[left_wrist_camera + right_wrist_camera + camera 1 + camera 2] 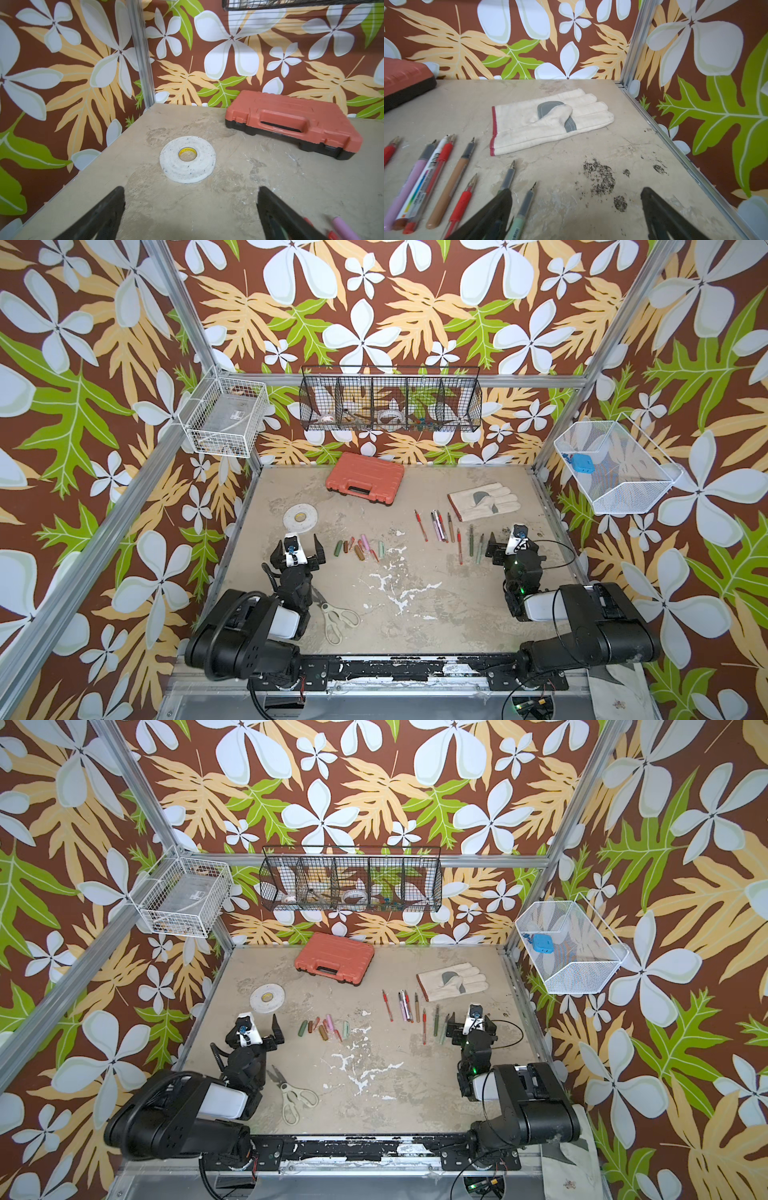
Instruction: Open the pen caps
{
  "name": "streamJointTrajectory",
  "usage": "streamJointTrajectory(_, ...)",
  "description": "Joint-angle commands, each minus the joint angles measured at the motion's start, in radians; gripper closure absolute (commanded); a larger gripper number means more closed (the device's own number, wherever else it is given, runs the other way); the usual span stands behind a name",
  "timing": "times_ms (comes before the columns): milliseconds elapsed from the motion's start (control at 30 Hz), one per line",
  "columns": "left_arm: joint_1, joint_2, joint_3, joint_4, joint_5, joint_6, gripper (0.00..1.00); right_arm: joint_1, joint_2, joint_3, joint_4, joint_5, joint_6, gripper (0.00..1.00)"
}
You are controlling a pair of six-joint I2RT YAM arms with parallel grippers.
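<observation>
Leaf-and-flower wallpaper encloses a scuffed beige table. Near its middle, toward nine o'clock, the pen caps lie loose in a short row. They sit at three o'clock of the left gripper, just beside its nearer finger, untouched. Uncapped pens lie at nine o'clock of the right gripper. Both grippers gape wide, holding nothing.

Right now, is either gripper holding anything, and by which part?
Nothing is held. The left gripper and the right gripper both stand open and empty over the beige table; the short coloured plastic pen caps lie loose on it.
</observation>
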Motion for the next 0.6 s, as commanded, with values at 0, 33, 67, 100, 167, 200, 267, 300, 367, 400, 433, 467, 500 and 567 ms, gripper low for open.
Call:
streamJointTrajectory(0, 0.009, -0.04, 0.038, -0.042, 0.098, -0.034, 0.0, -0.004, 0.007, 0.02, 0.023, -0.072, -0.005, 0.03)
streamJointTrajectory(33, 0.013, -0.028, 0.063, -0.074, 0.121, -0.026, 0.0, -0.005, 0.008, 0.02, 0.024, -0.074, -0.005, 0.03)
streamJointTrajectory(67, 0.019, -0.002, 0.068, -0.034, 0.126, -0.019, 0.0, -0.005, 0.007, 0.02, 0.023, -0.075, -0.005, 0.03)
streamJointTrajectory(100, 0.026, -0.002, 0.078, -0.061, 0.135, -0.026, 0.0, -0.005, 0.01, 0.022, 0.023, -0.075, -0.004, 0.02)
streamJointTrajectory(167, 0.054, -0.021, 0.113, -0.161, 0.184, -0.052, 0.0, -0.005, 0.01, 0.023, 0.019, -0.074, -0.005, 0.0)
streamJointTrajectory(200, 0.063, -0.003, 0.116, -0.138, 0.194, -0.053, 0.0, -0.004, 0.009, 0.022, 0.023, -0.074, -0.005, 0.0)
streamJointTrajectory(267, 0.063, -0.021, 0.105, -0.142, 0.187, -0.061, 0.0, -0.005, 0.005, 0.017, 0.024, -0.071, -0.006, 0.0)
streamJointTrajectory(300, 0.064, -0.024, 0.096, -0.125, 0.185, -0.063, 0.0, -0.004, 0.005, 0.018, 0.023, -0.071, -0.006, 0.0)
streamJointTrajectory(367, 0.064, -0.011, 0.09, -0.096, 0.179, -0.058, 0.0, -0.005, 0.004, 0.018, 0.023, -0.071, -0.006, 0.0)
streamJointTrajectory(400, 0.063, -0.013, 0.106, -0.133, 0.177, -0.06, 0.0, -0.005, 0.005, 0.018, 0.024, -0.071, -0.007, 0.0)
streamJointTrajectory(433, 0.063, -0.015, 0.112, -0.143, 0.181, -0.061, 0.0, -0.004, 0.004, 0.018, 0.023, -0.071, -0.006, 0.0)
streamJointTrajectory(467, 0.063, -0.014, 0.103, -0.123, 0.176, -0.062, 0.0, -0.004, 0.005, 0.018, 0.023, -0.072, -0.007, 0.01)
streamJointTrajectory(500, 0.064, -0.012, 0.103, -0.122, 0.176, -0.058, 0.0, -0.005, 0.005, 0.018, 0.023, -0.071, -0.007, 0.0)
streamJointTrajectory(567, 0.063, -0.014, 0.105, -0.129, 0.179, -0.06, 0.0, -0.005, 0.005, 0.018, 0.023, -0.071, -0.006, 0.0)
